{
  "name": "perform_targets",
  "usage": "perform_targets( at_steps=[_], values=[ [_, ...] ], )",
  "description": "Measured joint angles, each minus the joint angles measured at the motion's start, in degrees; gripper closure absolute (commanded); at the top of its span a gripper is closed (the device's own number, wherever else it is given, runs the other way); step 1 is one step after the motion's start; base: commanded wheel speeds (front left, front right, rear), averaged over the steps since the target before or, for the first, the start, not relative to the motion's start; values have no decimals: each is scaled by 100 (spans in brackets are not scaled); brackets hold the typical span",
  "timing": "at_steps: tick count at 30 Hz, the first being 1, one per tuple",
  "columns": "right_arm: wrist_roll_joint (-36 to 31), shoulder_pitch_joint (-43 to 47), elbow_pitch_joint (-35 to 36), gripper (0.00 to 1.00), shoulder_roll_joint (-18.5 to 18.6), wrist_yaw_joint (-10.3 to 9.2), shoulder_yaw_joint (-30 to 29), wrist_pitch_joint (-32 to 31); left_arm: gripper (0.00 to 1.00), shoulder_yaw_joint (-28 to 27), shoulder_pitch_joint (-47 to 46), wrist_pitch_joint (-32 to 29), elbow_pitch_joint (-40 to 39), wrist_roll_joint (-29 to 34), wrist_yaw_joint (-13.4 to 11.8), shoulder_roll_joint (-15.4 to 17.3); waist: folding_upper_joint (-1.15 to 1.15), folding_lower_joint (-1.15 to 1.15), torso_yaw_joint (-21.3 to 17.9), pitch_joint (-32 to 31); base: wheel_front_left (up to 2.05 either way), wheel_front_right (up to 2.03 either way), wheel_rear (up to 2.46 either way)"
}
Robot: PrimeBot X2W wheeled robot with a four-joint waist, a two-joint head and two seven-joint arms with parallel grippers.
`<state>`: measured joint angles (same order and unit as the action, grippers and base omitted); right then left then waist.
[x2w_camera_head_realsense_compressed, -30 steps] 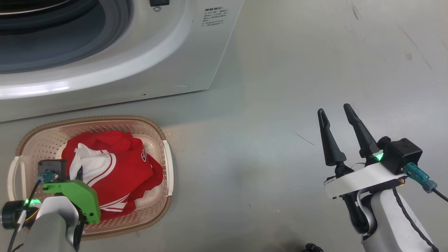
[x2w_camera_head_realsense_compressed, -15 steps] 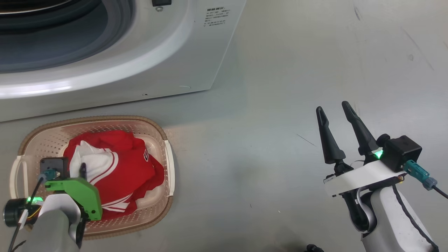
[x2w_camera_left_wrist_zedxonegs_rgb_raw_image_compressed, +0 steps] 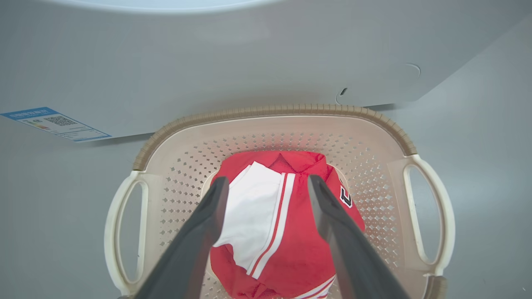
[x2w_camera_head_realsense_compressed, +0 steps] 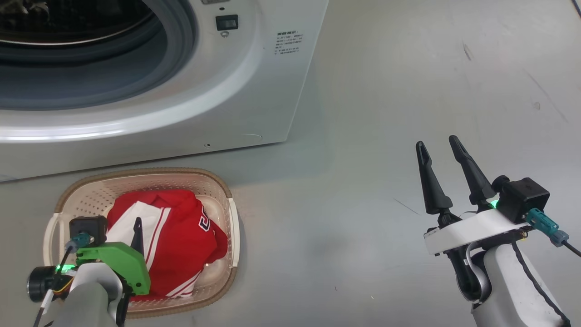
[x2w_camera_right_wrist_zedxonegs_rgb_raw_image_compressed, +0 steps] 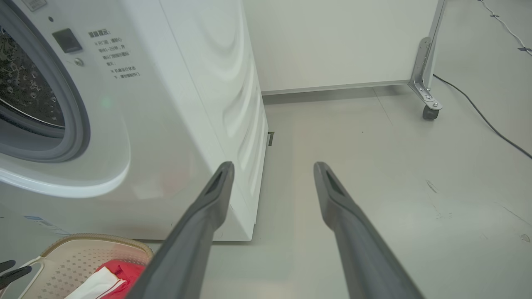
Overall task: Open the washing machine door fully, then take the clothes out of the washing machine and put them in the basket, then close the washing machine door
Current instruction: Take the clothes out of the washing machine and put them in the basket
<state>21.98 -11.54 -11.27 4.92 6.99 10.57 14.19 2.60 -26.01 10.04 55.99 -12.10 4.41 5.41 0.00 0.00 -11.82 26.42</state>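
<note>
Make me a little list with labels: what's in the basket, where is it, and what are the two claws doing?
In the basket: red and white clothes
Basket: on the floor, right in front of the washing machine
Washing machine: mouth uncovered, steel drum showing
Left claw: open, poised over the clothes
Right claw: open, empty, above bare floor

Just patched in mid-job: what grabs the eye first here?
The bright red and white clothes bundled in the cream basket on the floor before the washing machine, with the left gripper open above them. Next, the machine's open drum mouth at the head view's upper left, and the right gripper open over floor at the lower right.
</note>
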Motion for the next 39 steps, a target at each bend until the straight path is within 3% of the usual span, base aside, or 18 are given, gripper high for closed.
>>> perform_targets(
  at_steps=[8,20,30,39],
  values=[
    [0,47,-141,0,1,0,-114,0,0,55,8,365,-43,9,-5,-104,0,0,202,-515,0,0,0],
    [0,478,-272,0,59,0,-310,0,0,52,36,424,-579,-12,34,-223,0,0,637,-1333,0,0,0],
    [0,781,-266,0,4,0,-335,0,0,5,577,424,-1973,-153,198,-269,0,0,924,-2058,0,0,0],
    [0,1038,-244,0,-5,0,-389,0,0,144,1244,425,-2601,-237,245,-281,0,0,1013,-2471,0,0,0]
  ],
)
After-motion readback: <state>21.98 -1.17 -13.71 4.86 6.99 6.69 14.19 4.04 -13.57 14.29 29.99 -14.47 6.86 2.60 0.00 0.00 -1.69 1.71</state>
